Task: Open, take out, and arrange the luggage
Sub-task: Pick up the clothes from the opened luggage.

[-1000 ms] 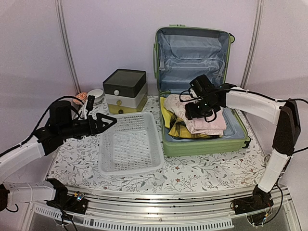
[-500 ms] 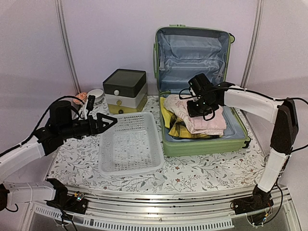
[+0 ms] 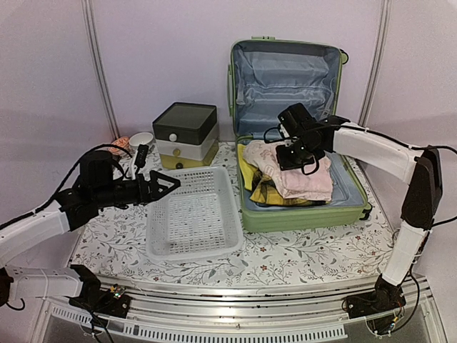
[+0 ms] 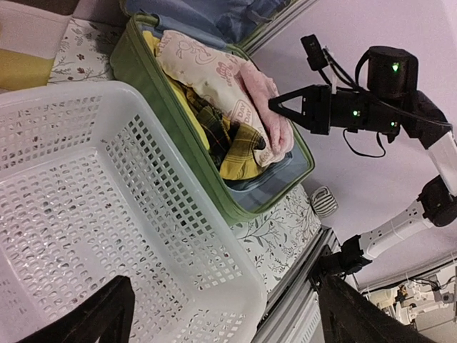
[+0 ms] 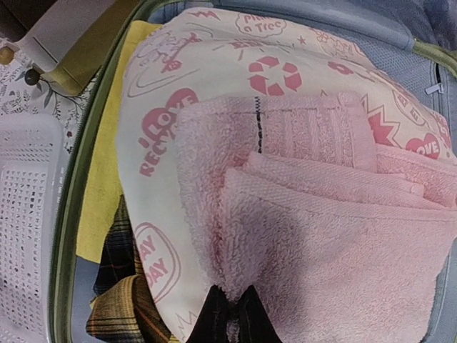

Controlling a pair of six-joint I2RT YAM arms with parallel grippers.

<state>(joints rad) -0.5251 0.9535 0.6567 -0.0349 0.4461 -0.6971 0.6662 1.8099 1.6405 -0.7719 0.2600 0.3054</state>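
The light-green luggage [image 3: 307, 217] lies open on the table with its blue-lined lid [image 3: 285, 71] standing upright. Folded clothes fill it: a pink towel [image 5: 321, 236] on top of a white cloth with pink prints [image 5: 214, 64], and yellow [image 5: 103, 193] and plaid [image 5: 118, 300] garments underneath. My right gripper [image 5: 232, 314] is shut on a pinched fold at the towel's edge, and it shows over the pile [image 3: 296, 158] in the top view. My left gripper [image 3: 170, 184] hangs open over the left side of the white mesh basket [image 3: 193, 253], holding nothing.
A white-and-yellow drawer box with a dark lid [image 3: 186, 134] stands behind the basket [image 4: 164, 179], with a small white bowl [image 3: 141, 138] to its left. The basket sits right beside the luggage's left wall [image 4: 178, 136]. A flowered cloth covers the table [image 3: 307, 254].
My right gripper's jaws have closed on the pink towel's edge. My left gripper has drifted a little to the right over the basket and stayed open.
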